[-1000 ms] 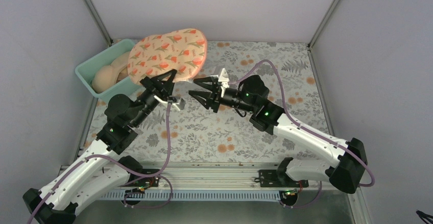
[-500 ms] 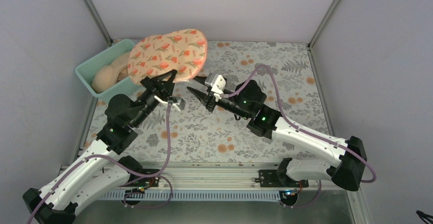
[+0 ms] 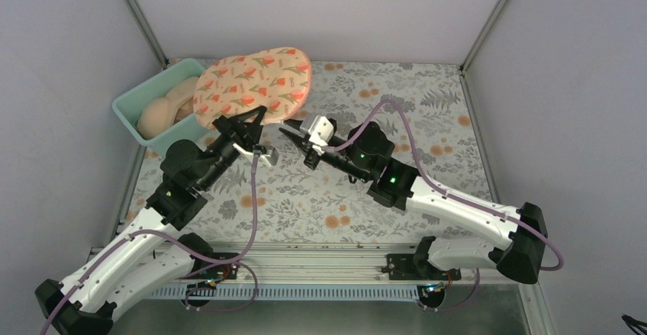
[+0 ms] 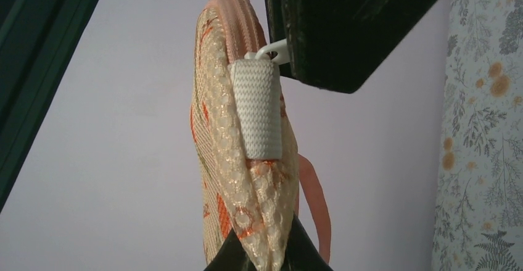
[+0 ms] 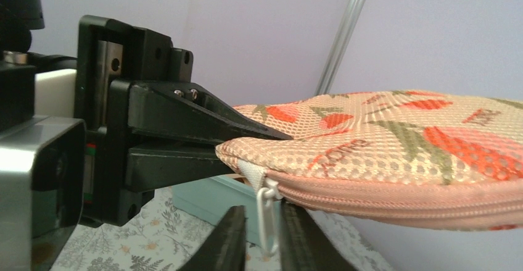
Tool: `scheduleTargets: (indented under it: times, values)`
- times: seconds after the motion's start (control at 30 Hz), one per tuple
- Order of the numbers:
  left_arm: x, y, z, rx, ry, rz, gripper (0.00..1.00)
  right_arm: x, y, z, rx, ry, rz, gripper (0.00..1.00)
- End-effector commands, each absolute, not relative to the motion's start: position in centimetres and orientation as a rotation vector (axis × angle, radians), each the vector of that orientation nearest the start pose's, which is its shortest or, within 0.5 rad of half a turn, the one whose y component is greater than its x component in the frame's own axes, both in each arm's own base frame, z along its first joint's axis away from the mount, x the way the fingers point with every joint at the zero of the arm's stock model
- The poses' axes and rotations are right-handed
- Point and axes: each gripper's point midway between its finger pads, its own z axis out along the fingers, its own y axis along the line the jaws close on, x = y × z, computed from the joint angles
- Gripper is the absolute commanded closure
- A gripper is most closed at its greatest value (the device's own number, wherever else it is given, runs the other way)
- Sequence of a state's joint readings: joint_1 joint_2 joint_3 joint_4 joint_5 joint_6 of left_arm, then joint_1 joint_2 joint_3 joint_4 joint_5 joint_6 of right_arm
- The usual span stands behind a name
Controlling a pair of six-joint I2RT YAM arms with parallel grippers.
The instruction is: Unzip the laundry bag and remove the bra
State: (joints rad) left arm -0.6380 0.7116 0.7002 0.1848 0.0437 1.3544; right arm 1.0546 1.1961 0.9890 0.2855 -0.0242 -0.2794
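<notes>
The left end effector point(image 3: 243, 118) is clamping the laundry bag point(image 3: 252, 83) by its edge, above the counter point(image 3: 427, 121). The right end effector point(image 5: 264, 221) is straddling the zipper pull point(image 5: 266, 212), its fingers slightly parted.

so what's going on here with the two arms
The left arm holds the laundry bag up off the table, jaws shut on its edge. The right arm's jaws sit narrowly open either side of the white zip pull. The zip looks shut, so nothing has come out yet.

Overhead camera looks down — both wrist cameras sit close, sharing the laundry bag point(image 5: 401, 135).
</notes>
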Motion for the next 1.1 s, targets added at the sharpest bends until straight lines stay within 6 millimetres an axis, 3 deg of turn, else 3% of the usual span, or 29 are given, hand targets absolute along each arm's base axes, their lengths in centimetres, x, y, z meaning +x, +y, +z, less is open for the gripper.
scheduleTargets:
  times: [0.0, 0.07, 0.23, 0.47, 0.67, 0.77, 0.9, 0.97, 1.07]
  values:
    - [24.0, -18.8, 39.3, 1.192, 0.711, 0.587, 0.98, 20.5, 36.5, 40.4, -0.922, 1.184, 0.624, 0.90]
    - [24.1, -18.8, 39.0, 1.199, 0.714, 0.593, 0.98, 20.6, 36.6, 40.3, -0.920, 1.216, 0.633, 0.96]
    - [24.5, -18.3, 37.7, 1.210, 0.747, 0.611, 0.98, 20.9, 36.4, 38.8, -0.935, 1.338, 0.639, 0.96]
    - [23.5, -18.6, 34.4, 1.295, 0.776, 0.527, 0.98, 21.6, 32.2, 34.9, -0.920, 1.487, 0.656, 0.97]
    - [22.3, -19.7, 30.8, 1.389, 0.819, 0.374, 0.98, 21.8, 30.7, 32.2, -0.966, 1.588, 0.672, 0.97]
    - [21.8, -20.0, 29.2, 1.411, 0.857, 0.300, 0.98, 21.4, 30.8, 31.2, -1.009, 1.605, 0.711, 0.97]
    - [21.5, -20.6, 26.6, 1.422, 1.011, 0.117, 0.97, 19.8, 32.4, 29.4, -1.116, 1.626, 0.834, 0.96]
    - [21.2, -20.8, 25.1, 1.415, 1.093, 0.023, 0.74, 19.5, 33.1, 28.6, -1.132, 1.654, 0.890, 0.96]
    - [20.4, -21.2, 24.0, 1.391, 1.170, -0.106, 0.49, 19.2, 34.1, 28.5, -1.123, 1.670, 0.971, 0.96]
